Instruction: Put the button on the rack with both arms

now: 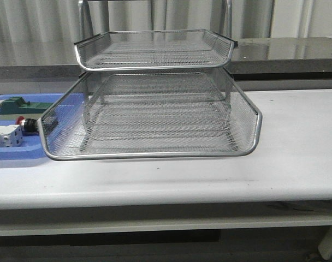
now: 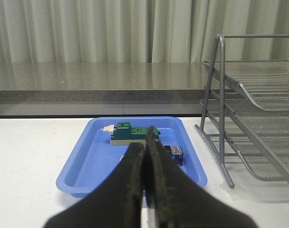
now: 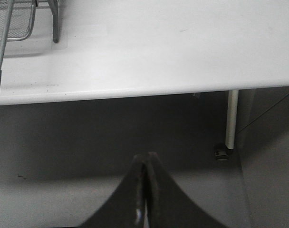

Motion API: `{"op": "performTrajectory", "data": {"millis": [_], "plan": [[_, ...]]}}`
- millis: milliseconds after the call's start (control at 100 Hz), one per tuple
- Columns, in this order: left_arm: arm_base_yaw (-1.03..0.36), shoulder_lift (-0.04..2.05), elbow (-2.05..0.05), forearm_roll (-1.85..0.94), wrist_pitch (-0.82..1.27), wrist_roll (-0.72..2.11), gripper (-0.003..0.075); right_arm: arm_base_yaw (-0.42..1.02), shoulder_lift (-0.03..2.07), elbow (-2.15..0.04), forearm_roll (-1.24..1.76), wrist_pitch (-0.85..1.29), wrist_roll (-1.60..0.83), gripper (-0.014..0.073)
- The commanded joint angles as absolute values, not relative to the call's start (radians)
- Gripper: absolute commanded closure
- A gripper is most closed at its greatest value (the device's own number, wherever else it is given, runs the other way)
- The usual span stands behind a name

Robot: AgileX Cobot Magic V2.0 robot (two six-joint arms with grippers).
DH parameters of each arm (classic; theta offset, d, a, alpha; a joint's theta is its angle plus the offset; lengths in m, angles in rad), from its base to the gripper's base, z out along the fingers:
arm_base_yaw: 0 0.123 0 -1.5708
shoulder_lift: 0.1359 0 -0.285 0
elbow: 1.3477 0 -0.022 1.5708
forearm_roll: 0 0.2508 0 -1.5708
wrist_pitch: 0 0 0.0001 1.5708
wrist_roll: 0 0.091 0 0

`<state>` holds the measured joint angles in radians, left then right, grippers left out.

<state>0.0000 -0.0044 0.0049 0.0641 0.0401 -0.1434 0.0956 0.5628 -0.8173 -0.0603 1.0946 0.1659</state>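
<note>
The button [image 1: 24,124], red-headed with a black body, lies in the blue tray [image 1: 13,155] at the table's left, close to the rack's pulled-out middle tier. The rack [image 1: 155,154] is a silver wire-mesh stack in the middle of the table. Neither arm shows in the front view. In the left wrist view my left gripper [image 2: 145,145] is shut and empty, hovering at the tray's near side. A small dark boxy piece [image 2: 174,153] beside its fingers looks like the button. My right gripper [image 3: 147,159] is shut and empty, out past the table's front edge.
A green block [image 1: 16,103] lies at the tray's far end and a white component [image 1: 5,136] at its near end. The rack's frame post [image 2: 220,95] stands right of the tray [image 2: 82,166]. A table leg [image 3: 232,118] is near the right gripper.
</note>
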Motion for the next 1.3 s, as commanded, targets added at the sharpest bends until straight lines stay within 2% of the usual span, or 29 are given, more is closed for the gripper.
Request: {"op": "performTrajectory", "data": {"millis": [0, 260, 750, 1220, 1290], "plan": [[-0.002, -0.035, -0.02, 0.06, -0.025, -0.15, 0.0741, 0.094, 0.564, -0.851, -0.08, 1.048, 0.165, 0.066], [-0.002, 0.114, -0.254, 0.012, 0.165, -0.15, 0.0741, 0.094, 0.564, -0.851, -0.08, 1.048, 0.165, 0.066], [-0.002, 0.743, -0.86, 0.044, 0.589, -0.082, 0.0741, 0.094, 0.564, -0.851, -0.08, 1.048, 0.165, 0.066], [-0.002, 1.16, -1.082, 0.067, 0.655, -0.027, 0.0736, 0.094, 0.564, -0.851, -0.08, 1.048, 0.165, 0.066], [-0.002, 1.202, -1.105, 0.063, 0.71, -0.012, 0.0693, 0.094, 0.564, -0.851, -0.08, 1.048, 0.165, 0.066]]}}
